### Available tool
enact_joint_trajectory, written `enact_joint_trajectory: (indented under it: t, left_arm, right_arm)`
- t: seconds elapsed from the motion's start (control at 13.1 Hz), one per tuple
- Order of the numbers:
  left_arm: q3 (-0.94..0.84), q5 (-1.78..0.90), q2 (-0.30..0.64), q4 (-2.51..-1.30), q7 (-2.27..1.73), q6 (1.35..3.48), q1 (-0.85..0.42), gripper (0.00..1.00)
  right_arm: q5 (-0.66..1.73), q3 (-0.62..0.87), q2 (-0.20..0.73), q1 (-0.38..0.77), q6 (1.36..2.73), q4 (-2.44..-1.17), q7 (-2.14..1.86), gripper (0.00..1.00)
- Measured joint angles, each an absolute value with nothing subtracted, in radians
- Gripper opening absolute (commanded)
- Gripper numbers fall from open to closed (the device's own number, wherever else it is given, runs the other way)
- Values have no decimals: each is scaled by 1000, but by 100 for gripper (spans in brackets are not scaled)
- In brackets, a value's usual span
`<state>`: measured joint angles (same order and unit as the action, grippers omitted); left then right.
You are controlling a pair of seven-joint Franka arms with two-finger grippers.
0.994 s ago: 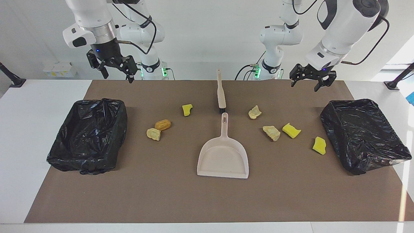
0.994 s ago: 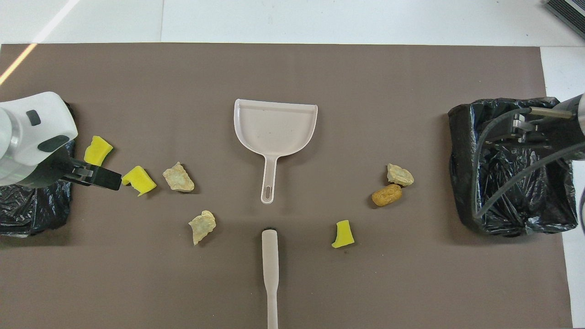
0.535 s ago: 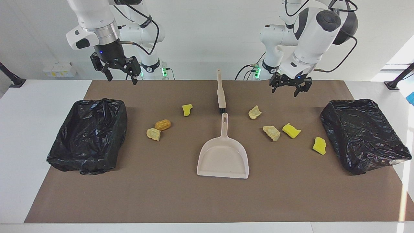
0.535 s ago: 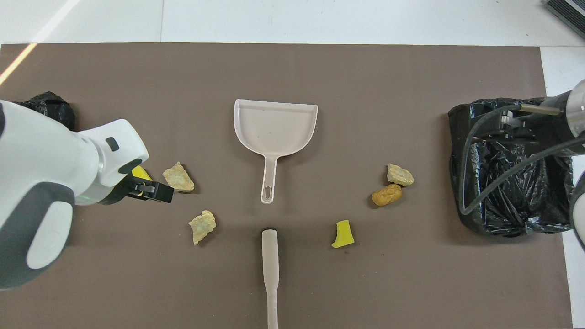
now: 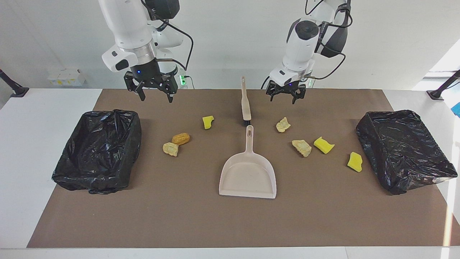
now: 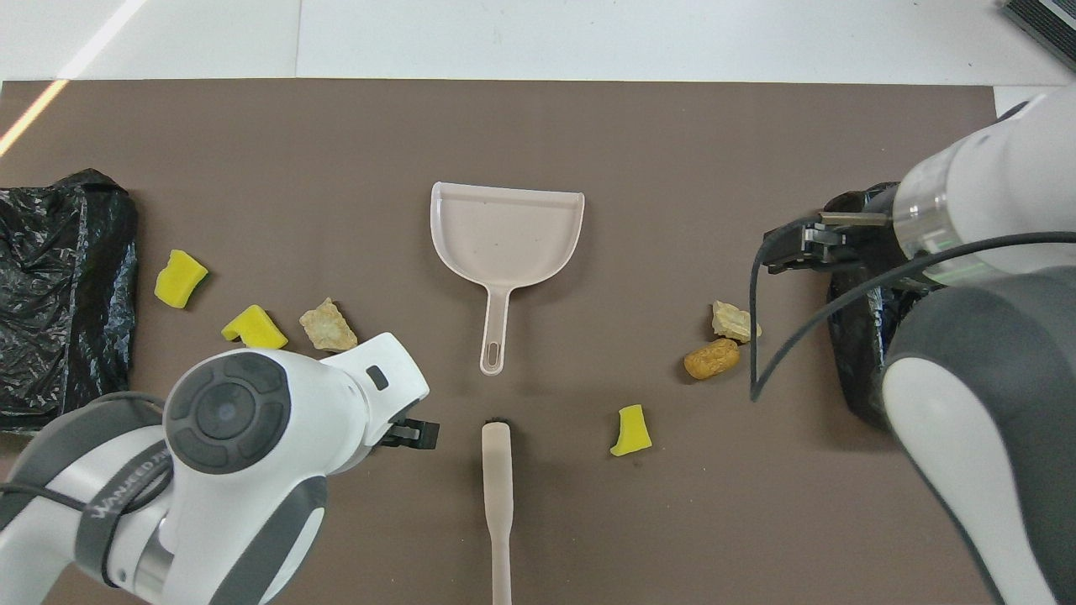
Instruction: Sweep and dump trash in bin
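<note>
Seven bits of trash lie on the brown mat: yellow sponge chunks (image 5: pixel 207 121) (image 5: pixel 323 145) (image 5: pixel 355 161), beige lumps (image 5: pixel 170 148) (image 5: pixel 283 125) (image 5: pixel 302 147) and an orange-brown lump (image 5: pixel 180 138). The beige dustpan (image 5: pixel 248 174) lies mid-mat, and the brush (image 5: pixel 245 104) lies just nearer the robots. My left gripper (image 5: pixel 286 97) hangs open and empty over the mat beside the brush handle. My right gripper (image 5: pixel 153 95) hangs open and empty high up near its bin. In the overhead view my left arm (image 6: pixel 244 454) hides one beige lump.
Two bins lined with black bags stand at the mat's ends, one toward the right arm's end (image 5: pixel 97 149) and one toward the left arm's end (image 5: pixel 404 149). The white table (image 5: pixel 36 144) borders the mat.
Both grippers have moved toward the middle of the table. The left gripper has come from over its bin's end to beside the brush handle. The trash, dustpan and brush have not moved.
</note>
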<state>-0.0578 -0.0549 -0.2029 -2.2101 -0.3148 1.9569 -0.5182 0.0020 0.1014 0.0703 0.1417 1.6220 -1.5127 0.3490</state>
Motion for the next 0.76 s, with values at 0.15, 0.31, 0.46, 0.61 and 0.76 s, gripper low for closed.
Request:
enact_joint_trajectory:
  t: [0.15,0.31,0.46,0.61,0.76]
  left_arm:
    - [-56,-56,-202,-2296,-395,2071,-603,100]
    - [-59,-56,-200,-2409,-496,2211,-710,100]
    - [-61,-56,-200,-2473,-567,2275,-794,100]
    - [-63,-56,-201,-2493,-629,2285,-881,100]
    - [-79,-56,-209,-2537,-686,2342,-943,100]
  right_arm:
    - [-15,102,108,197,1647,-1508,403,100]
    - [-17,104,139,226,1672,-1497,421,100]
    - [-18,104,202,292,1708,-1451,487,100]
    - [-24,107,288,364,1745,-1391,571,100]
    - [-25,107,353,406,1801,-1367,590,100]
